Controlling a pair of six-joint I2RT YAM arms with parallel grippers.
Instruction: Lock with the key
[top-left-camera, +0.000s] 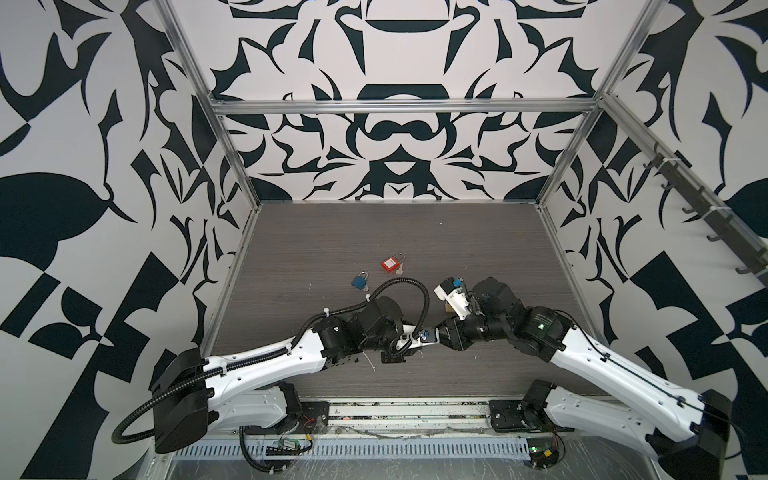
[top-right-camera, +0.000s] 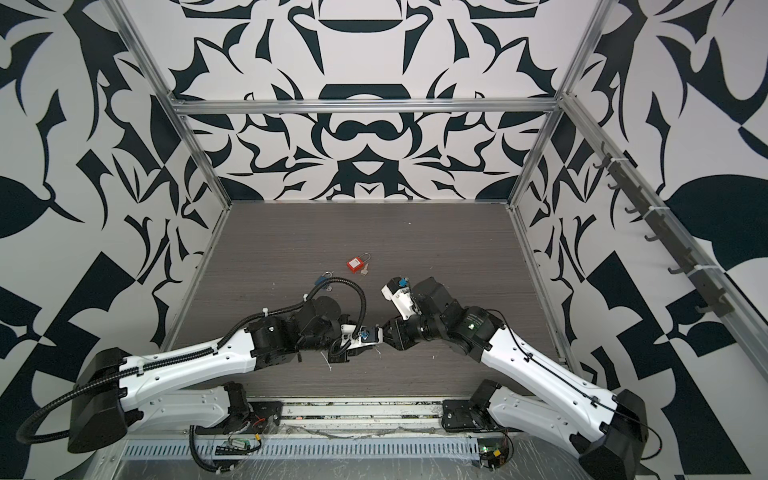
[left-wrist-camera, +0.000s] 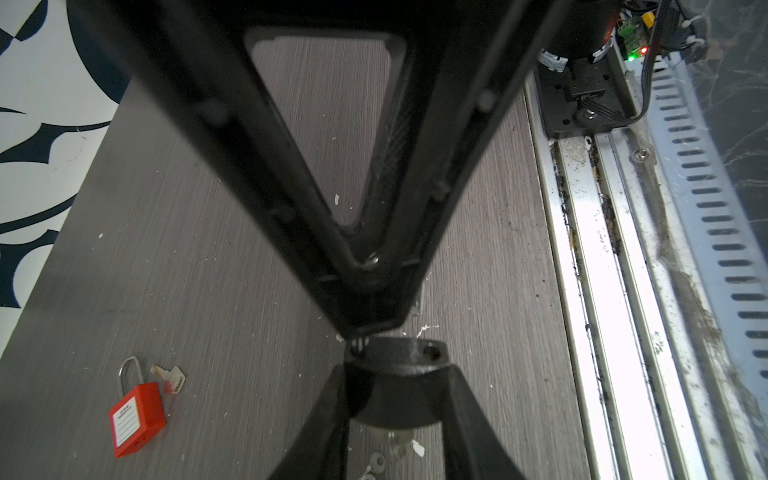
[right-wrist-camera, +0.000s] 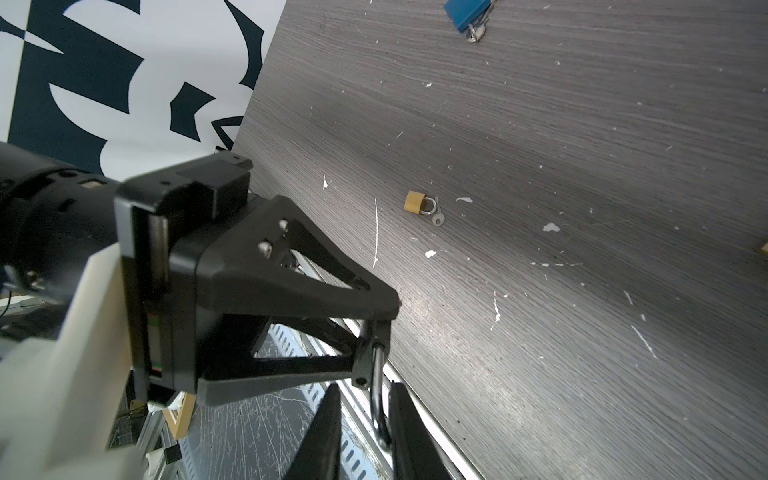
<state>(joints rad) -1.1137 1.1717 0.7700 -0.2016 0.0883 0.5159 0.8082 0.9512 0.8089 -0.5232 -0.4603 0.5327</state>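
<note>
the dark wood-grain table (top-left-camera: 374, 241) fills the floor of the patterned enclosure. the left arm (top-left-camera: 266, 365) and right arm (top-left-camera: 590, 357) reach in from the front corners, and in both top views they meet nose to nose near the front middle of the table.

the left gripper (right-wrist-camera: 376, 343) is clamped on the body of a small black padlock (left-wrist-camera: 395, 368), which it holds up off the table between the two grippers. one shackle hole in the body shows empty in the left wrist view, so the lock is open. the right gripper (right-wrist-camera: 365, 399) has its fingers (right-wrist-camera: 405, 432) narrowed on either side of the silver shackle (right-wrist-camera: 377, 395). a gap shows on one side, and i cannot tell whether they pinch the shackle yet.

further back, the red padlock (top-left-camera: 390, 265) lies flat with a pale key (top-left-camera: 400, 272) just beside it. the blue padlock (top-left-camera: 359, 280) lies near it, to the left, with its own keys (right-wrist-camera: 476, 33) at its base. the brass padlock (right-wrist-camera: 414, 202) lies on the table with a small silver key (right-wrist-camera: 437, 219) just beside its shackle. white flecks are scattered over the table.
</note>
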